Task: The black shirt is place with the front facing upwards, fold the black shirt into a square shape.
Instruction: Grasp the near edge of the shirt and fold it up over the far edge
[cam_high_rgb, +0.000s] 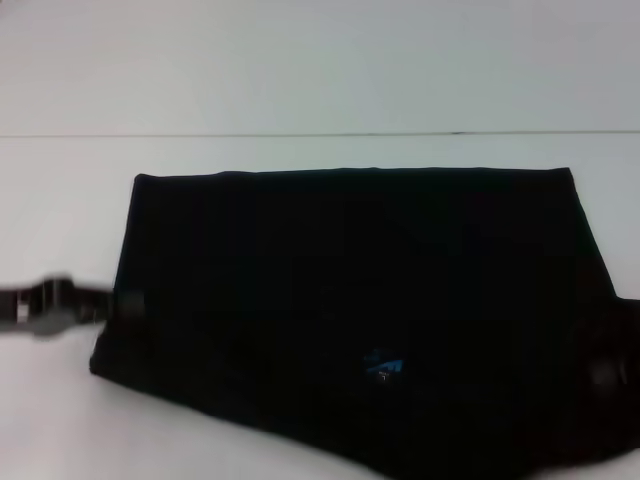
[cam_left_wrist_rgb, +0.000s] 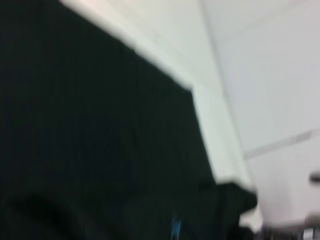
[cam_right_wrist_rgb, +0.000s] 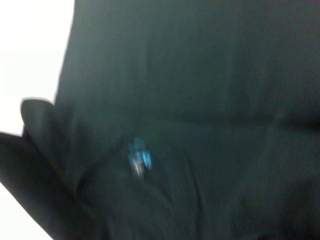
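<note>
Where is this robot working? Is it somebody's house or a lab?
Probably a lab or test bench, though I can't be sure. All that shows is a plain white table, one large black cloth shirt with a small blue neck label, and both grippers at the shirt's edges.

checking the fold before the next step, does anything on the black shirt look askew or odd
The black shirt lies folded as a lopsided trapezoid: its near edge slants. The left gripper is at its left edge, the right gripper at its right corner.

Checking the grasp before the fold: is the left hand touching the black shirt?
Touching, it seems: in the head view the left hand meets the black shirt at its left edge with no white table between them.
</note>
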